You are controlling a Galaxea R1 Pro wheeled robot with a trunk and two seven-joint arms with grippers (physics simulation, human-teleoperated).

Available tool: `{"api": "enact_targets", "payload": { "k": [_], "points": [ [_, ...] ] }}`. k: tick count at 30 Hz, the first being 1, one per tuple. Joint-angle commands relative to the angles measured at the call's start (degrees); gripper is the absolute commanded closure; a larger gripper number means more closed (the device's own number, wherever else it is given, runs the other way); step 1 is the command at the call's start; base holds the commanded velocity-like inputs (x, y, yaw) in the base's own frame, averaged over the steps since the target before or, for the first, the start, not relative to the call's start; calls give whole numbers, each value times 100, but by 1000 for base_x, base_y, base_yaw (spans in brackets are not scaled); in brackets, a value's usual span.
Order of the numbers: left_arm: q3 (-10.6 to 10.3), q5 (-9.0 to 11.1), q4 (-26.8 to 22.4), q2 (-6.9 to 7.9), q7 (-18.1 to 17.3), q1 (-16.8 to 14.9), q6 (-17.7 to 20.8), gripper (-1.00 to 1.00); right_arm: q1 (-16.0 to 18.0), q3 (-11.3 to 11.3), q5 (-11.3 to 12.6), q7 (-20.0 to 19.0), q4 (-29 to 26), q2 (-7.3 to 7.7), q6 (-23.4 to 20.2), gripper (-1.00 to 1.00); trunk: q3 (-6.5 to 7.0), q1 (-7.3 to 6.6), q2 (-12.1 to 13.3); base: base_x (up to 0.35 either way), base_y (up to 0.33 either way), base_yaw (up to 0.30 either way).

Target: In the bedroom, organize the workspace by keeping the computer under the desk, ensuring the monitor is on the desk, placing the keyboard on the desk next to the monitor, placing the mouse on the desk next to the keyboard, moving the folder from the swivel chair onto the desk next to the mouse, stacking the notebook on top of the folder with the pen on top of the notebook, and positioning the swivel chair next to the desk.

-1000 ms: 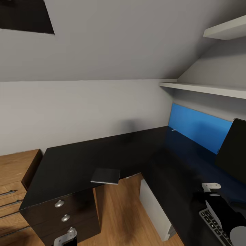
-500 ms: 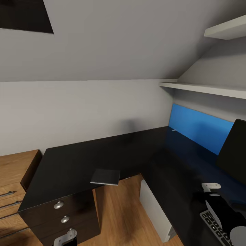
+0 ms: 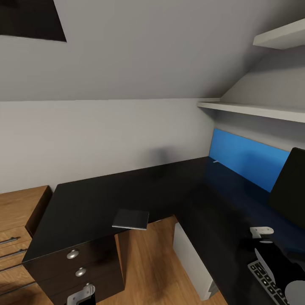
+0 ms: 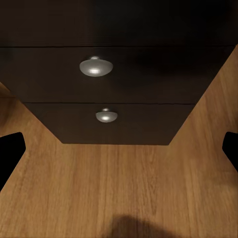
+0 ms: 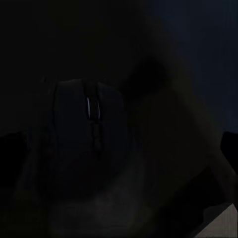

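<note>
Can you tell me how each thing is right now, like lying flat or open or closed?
notebook: lying flat, closed, at the desk's front edge.
desk: standing, drawers shut.
monitor: upright on the desk, screen dark.
keyboard: flat on the desk, partly hidden by the right arm.
mouse: resting on the desk, right way up.
computer: standing under the desk.
left gripper: open, holding nothing.

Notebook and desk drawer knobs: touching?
Apart. The head view shows the notebook lying on the desk top's front edge, with the drawer knobs lower on the drawer fronts.
</note>
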State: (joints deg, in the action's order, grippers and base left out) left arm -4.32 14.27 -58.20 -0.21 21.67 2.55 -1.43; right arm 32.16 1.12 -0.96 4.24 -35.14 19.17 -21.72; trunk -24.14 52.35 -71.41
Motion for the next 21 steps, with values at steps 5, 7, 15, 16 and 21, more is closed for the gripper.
{"api": "enact_targets", "payload": {
  "k": [5,7,15,16,21],
  "points": [
    [-16,59,-8,3,30,0,-15,-100,1,3,-10,7,-16,0,-31,-100,-5,0,-3,0,0,0],
    [-16,59,-8,3,30,0,-15,-100,1,3,-10,5,-18,0,-31,-100,-5,0,-3,0,0,0],
    [-16,59,-8,3,35,0,-15,-100,1,7,-2,-7,-31,0,-26,-100,-5,0,-3,0,0,0],
    [-16,59,-8,3,36,0,-15,-100,1,8,-2,-7,-34,0,-26,-100,-5,0,-3,0,0,0],
    [-16,57,26,3,38,0,-8,-100,1,11,2,-13,-177,0,-25,-100,-5,0,-3,0,0,0]
  ]
}}
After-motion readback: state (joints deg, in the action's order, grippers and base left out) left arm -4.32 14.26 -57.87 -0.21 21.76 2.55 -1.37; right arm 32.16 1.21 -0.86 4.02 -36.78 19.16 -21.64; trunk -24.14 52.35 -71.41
